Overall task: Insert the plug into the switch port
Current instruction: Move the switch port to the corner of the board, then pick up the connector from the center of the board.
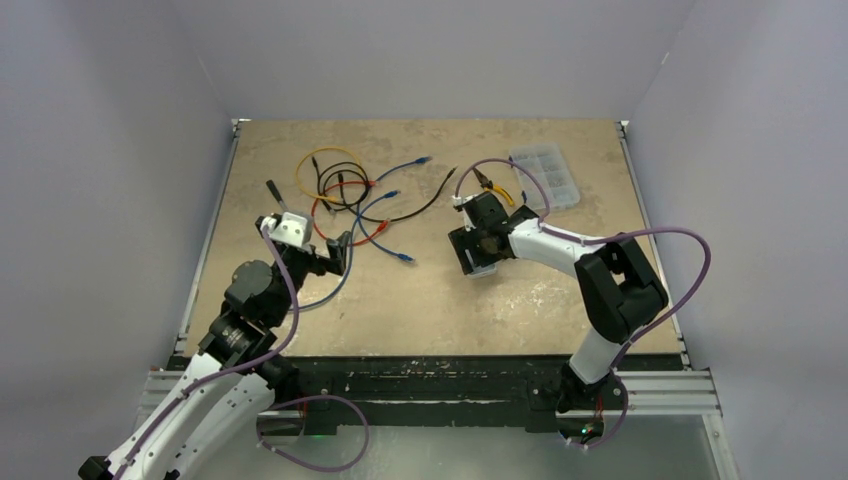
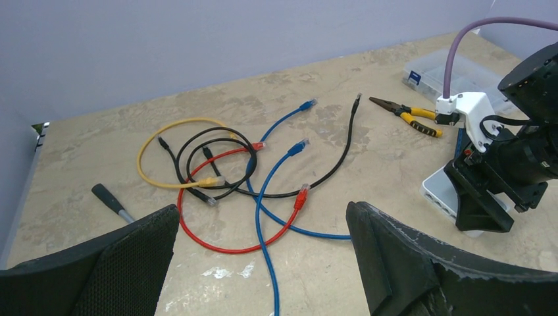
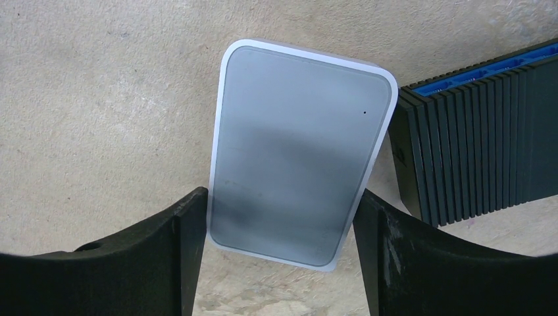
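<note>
Left wrist view gives you what the right wrist view lacks: the cable tangle (image 2: pixel 263 191) left of the switch (image 2: pixel 438 191), a red plug (image 2: pixel 301 195) lying loose, and your left gripper (image 2: pixel 263 257) gaping wide with nothing in it. Right wrist view gives you the switch's top: flat grey, white-rimmed, round-cornered, skewed on the table (image 3: pixel 99 99) between the right gripper's (image 3: pixel 279 257) fingers. You cannot tell whether they pinch it.

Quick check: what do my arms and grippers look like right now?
Left arm and right arm: white links, black joints, a purple cable looped along each. White camera mounts sit at the wrists. Left gripper and right gripper have broad, matte black fingers with worn edges.
</note>
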